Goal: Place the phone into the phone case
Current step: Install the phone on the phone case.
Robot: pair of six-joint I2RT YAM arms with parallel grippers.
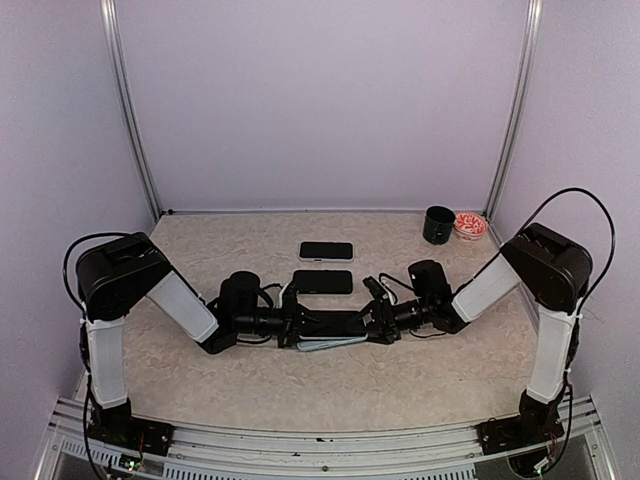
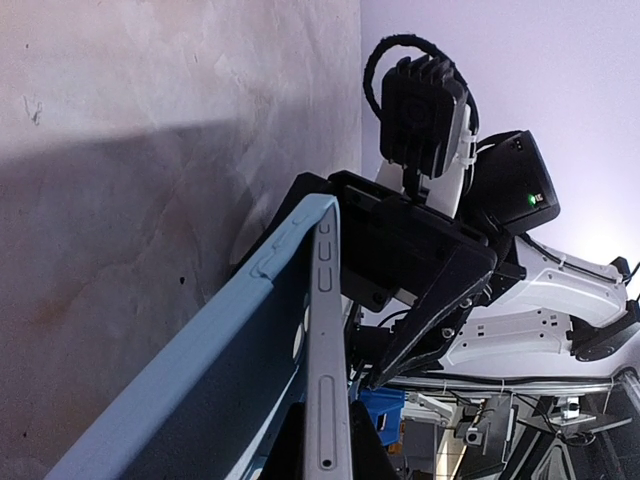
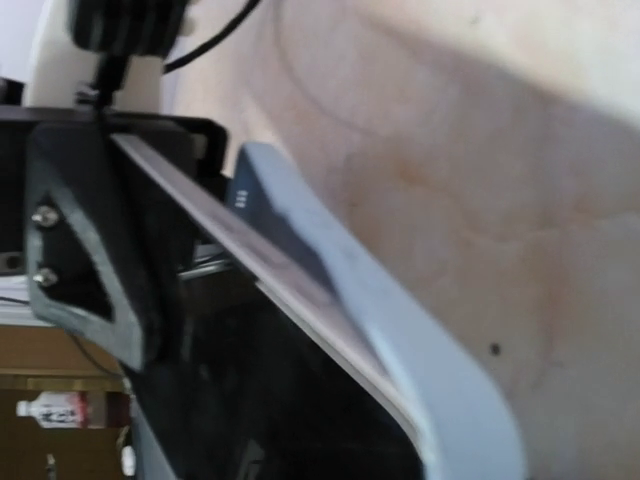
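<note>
Plain lilac walls (image 1: pixel 320 100) and two metal corner posts (image 1: pixel 131 110) enclose a beige mottled tabletop (image 1: pixel 400 385), evenly lit.

Behind the phone case (image 1: pixel 335 343) lies a near handset (image 1: pixel 322 282), then a far handset (image 1: pixel 326 251); cup (image 1: pixel 438 225) left of bowl (image 1: pixel 470 224), far right.

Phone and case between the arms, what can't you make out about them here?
- Top external: the phone meets the phone case at too small a size, and the left fingers and right fingers cover its ends.
- Left wrist: the bottom edge cuts off the near end, so what the left fingers pinch is hidden.
- Right wrist: blurred and very close; whether the phone sits inside is unclear.
</note>
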